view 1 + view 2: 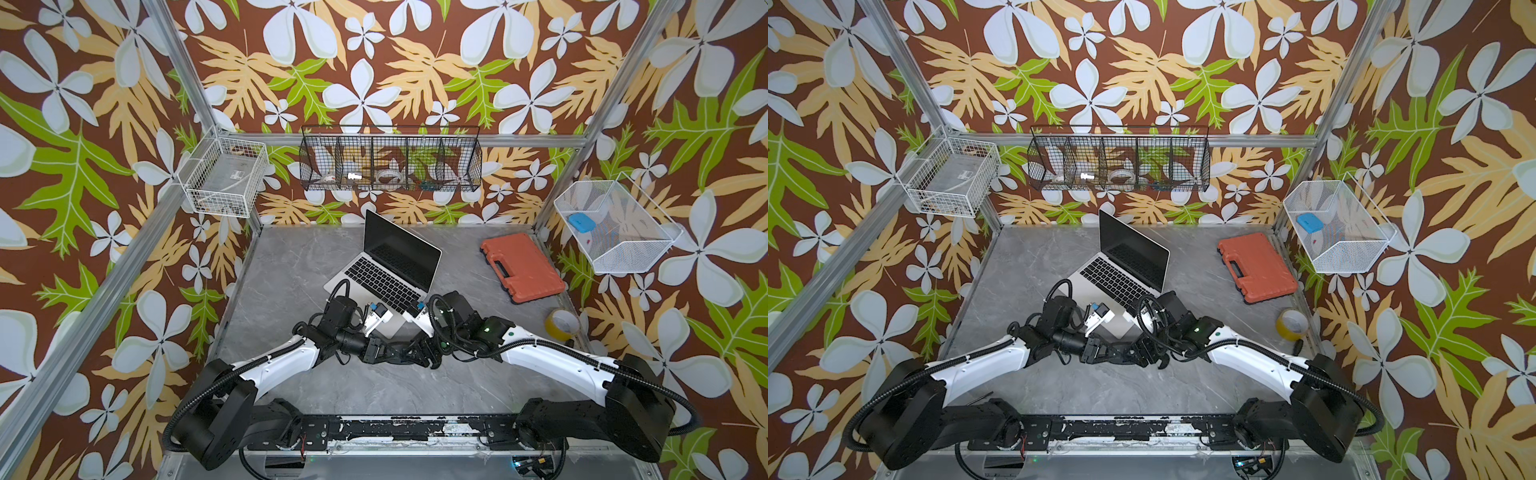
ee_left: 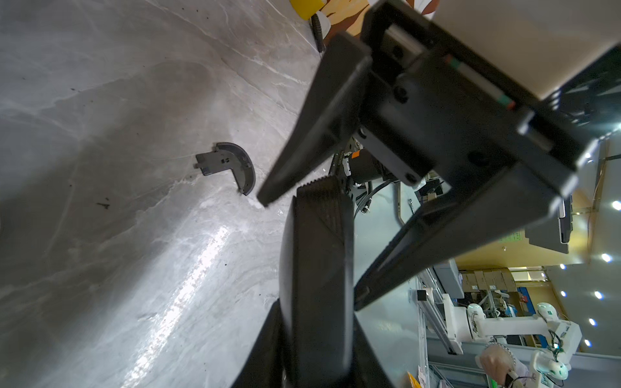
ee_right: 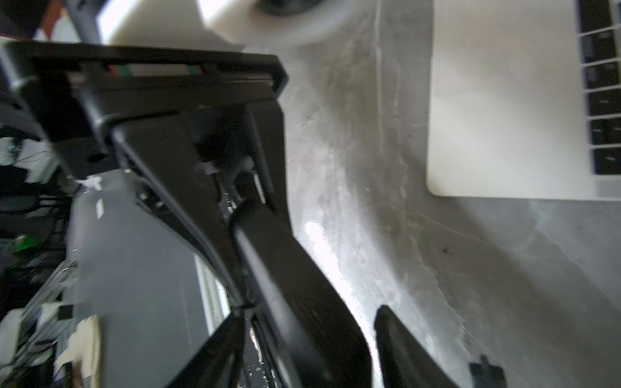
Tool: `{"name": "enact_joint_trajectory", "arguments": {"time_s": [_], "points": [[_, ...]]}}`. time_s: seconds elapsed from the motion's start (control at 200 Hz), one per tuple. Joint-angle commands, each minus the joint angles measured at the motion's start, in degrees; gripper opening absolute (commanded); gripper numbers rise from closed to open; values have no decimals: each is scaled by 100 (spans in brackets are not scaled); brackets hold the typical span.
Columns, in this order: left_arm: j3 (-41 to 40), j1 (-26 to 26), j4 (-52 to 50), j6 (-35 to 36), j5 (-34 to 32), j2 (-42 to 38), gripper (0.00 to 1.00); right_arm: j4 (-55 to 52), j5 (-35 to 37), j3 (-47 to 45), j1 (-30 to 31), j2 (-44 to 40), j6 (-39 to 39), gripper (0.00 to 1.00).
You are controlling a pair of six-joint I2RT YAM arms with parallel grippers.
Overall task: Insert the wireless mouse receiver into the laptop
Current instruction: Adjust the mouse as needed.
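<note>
left gripper (image 1: 379,352): clamped on the black mouse (image 2: 319,242), one finger on each side of its body.
right gripper (image 2: 309,252): meets the left gripper tip to tip with its fingers apart, straddling the mouse's free end (whether a pad touches it I cannot tell).
wireless mouse receiver: cannot be made out in any view among the black parts between the two grippers.
laptop (image 1: 386,274): open on the grey table (image 2: 117,235), with its front corner just beyond both wrists and no finger touching it.
cover piece (image 2: 228,166): flat on the table, near the right gripper's outer finger but apart from it.
</note>
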Motion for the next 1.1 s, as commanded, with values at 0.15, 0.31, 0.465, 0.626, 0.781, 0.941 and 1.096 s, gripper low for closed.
{"name": "enact_joint_trajectory", "arguments": {"time_s": [0.15,0.31,0.465,0.626,0.781,0.941,1.096], "points": [[12,-5,376,-235,244,-147,0,414,-1369,-157,6,-37,167,21],[-303,-5,1480,-1121,330,-329,9,620,-1448,-322,5,-228,383,6],[-1335,-13,5644,-3989,225,-710,71,1547,-819,-732,0,-661,1010,6],[-1650,-279,7128,-4826,-214,-808,83,2600,-126,-1177,-2,-1183,1688,6],[-1785,-497,7021,-4547,-636,-1131,78,2982,97,-1374,-1,-1529,2037,7],[-1849,-544,6753,-4283,-872,-1388,61,3142,175,-1450,-3,-1654,2287,7],[-1888,-644,6560,-4098,-916,-1422,60,3473,111,-1451,0,-1624,2539,7]]}}
